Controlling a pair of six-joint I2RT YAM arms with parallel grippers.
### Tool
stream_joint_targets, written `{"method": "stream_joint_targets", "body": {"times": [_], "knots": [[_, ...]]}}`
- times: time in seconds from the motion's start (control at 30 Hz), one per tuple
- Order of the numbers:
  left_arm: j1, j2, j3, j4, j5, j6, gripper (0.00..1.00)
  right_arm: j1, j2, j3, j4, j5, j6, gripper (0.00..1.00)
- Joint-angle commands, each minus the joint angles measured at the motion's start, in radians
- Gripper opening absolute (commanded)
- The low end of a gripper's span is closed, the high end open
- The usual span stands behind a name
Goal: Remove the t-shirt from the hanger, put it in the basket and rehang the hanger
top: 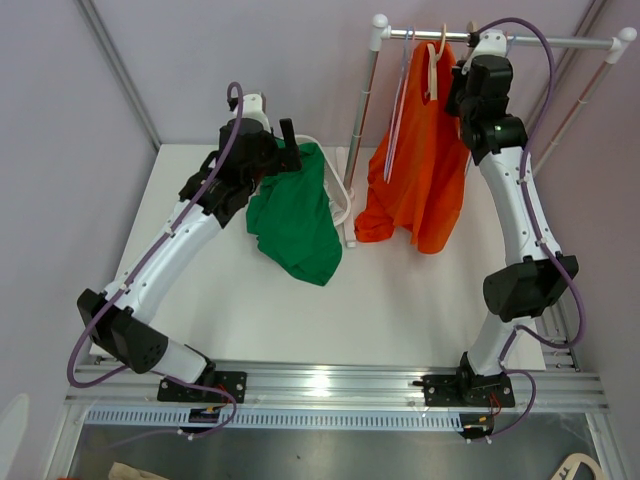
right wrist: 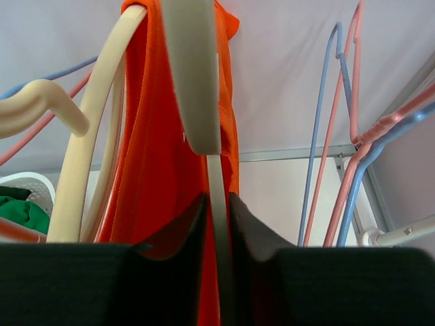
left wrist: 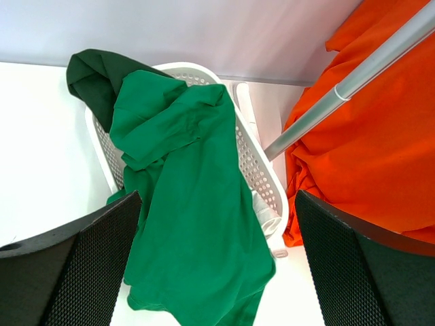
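Note:
An orange t-shirt (top: 415, 175) hangs on a cream hanger (top: 433, 70) from the rack's rail (top: 520, 40) at the back right. My right gripper (top: 452, 88) is up at the hanger. In the right wrist view it (right wrist: 217, 204) is shut on the hanger's thin cream bar (right wrist: 216, 183), with the orange t-shirt (right wrist: 156, 170) just behind and left of the fingers. My left gripper (top: 292, 148) is open and empty. In the left wrist view it (left wrist: 217, 272) hovers over a green t-shirt (left wrist: 190, 204), with the orange t-shirt (left wrist: 380, 156) to its right.
The green t-shirt (top: 295, 215) drapes over a white perforated basket (left wrist: 255, 163) and onto the table. Blue and pink empty hangers (right wrist: 340, 136) hang beside the cream one. The rack's upright pole (top: 362, 120) stands next to the basket, and it also shows in the left wrist view (left wrist: 346, 88).

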Motion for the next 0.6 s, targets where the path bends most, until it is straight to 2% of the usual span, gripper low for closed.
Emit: {"method": "stream_joint_targets", "body": {"times": [0.0,0.03,0.57], "knots": [[-0.008,-0.034,-0.01,0.032,-0.021,0.021,1.0,0.003,-0.001,0.047,0.038,0.01,-0.016,0.2],[-0.009,-0.033,-0.012,0.03,-0.021,0.02,0.99,0.002,0.0,0.048,0.038,0.019,-0.016,0.0],[-0.011,-0.05,-0.012,0.038,-0.031,0.02,0.99,0.003,-0.038,0.16,0.02,0.007,0.01,0.0]]}}
